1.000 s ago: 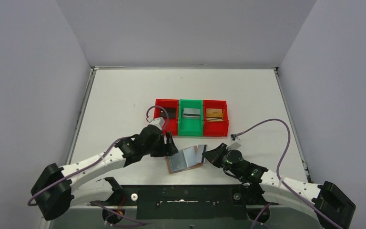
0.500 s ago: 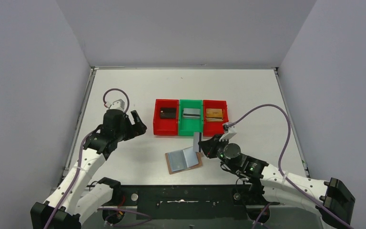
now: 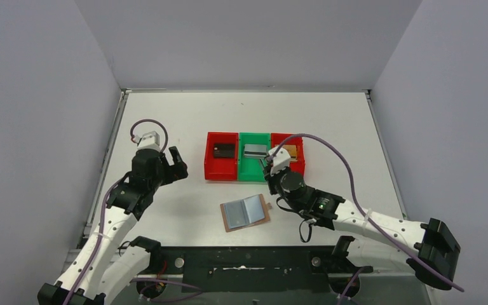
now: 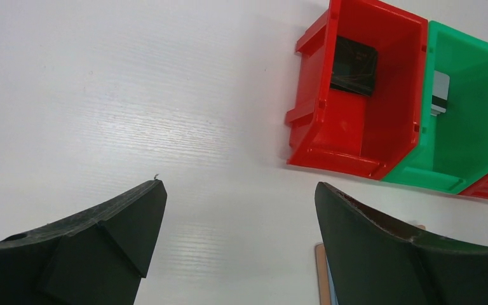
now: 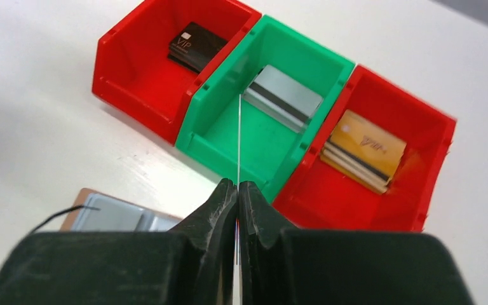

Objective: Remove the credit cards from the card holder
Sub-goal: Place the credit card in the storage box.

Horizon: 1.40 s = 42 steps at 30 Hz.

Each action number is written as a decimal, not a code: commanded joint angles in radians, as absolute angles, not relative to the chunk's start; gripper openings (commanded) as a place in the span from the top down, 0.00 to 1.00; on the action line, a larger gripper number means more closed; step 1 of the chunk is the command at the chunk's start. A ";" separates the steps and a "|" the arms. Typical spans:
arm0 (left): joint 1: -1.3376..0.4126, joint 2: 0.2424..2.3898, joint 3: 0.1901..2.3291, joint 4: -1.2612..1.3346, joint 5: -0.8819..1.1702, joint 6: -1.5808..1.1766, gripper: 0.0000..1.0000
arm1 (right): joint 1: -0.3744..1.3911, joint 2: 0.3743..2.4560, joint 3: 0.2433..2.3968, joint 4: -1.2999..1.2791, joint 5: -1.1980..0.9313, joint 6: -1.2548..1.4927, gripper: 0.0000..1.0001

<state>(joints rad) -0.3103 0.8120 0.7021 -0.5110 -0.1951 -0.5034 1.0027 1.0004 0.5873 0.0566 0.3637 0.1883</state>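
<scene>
The card holder (image 3: 245, 211) lies open on the table, tan outside with grey-blue lining, and shows low in the right wrist view (image 5: 111, 213). My right gripper (image 5: 237, 185) is shut on a thin credit card (image 5: 238, 140), seen edge-on, held upright over the near wall of the green bin (image 5: 229, 143). In the top view that gripper (image 3: 269, 164) is at the green bin's front right corner. My left gripper (image 3: 176, 164) hangs open and empty over bare table, left of the bins (image 4: 240, 190). A black card (image 5: 197, 46), a silver card (image 5: 283, 98) and gold cards (image 5: 365, 149) lie in the bins.
Three joined bins stand mid-table: left red bin (image 3: 221, 173), green bin (image 3: 254, 175), right red bin (image 3: 297, 169). The right arm's purple cable (image 3: 337, 155) arcs above the right bin. Grey walls enclose the table on three sides.
The left arm pulled back from the card holder to the left and opened wider. The right gripper lifted a card out of the holder and carried it up to the green bin.
</scene>
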 commanded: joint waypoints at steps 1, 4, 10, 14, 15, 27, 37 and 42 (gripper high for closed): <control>-0.304 0.768 0.704 -0.422 -0.203 -0.467 0.10 | 0.979 1.107 0.721 0.045 0.377 -0.100 1.00; -0.304 0.745 0.691 -0.403 -0.174 -0.459 0.10 | 0.940 1.176 0.779 0.035 0.291 -0.198 1.00; -0.304 0.714 0.684 -0.404 -0.200 -0.456 0.09 | 0.869 1.310 0.908 -0.036 0.156 -0.382 1.00; -0.304 0.707 0.683 -0.405 -0.208 -0.455 0.09 | 0.828 1.381 0.995 -0.104 0.058 -0.451 1.00; -0.304 0.706 0.682 -0.405 -0.211 -0.456 0.09 | 0.824 1.397 1.011 -0.118 0.041 -0.474 1.00; -0.305 0.703 0.679 -0.405 -0.219 -0.454 0.09 | 0.786 1.565 1.114 -0.179 0.053 -0.650 1.00; -0.303 0.702 0.678 -0.405 -0.219 -0.453 0.09 | 0.753 1.675 1.152 -0.144 0.061 -0.741 0.97; -0.304 0.701 0.676 -0.405 -0.221 -0.453 0.09 | 0.734 1.719 1.177 -0.117 0.058 -0.781 0.97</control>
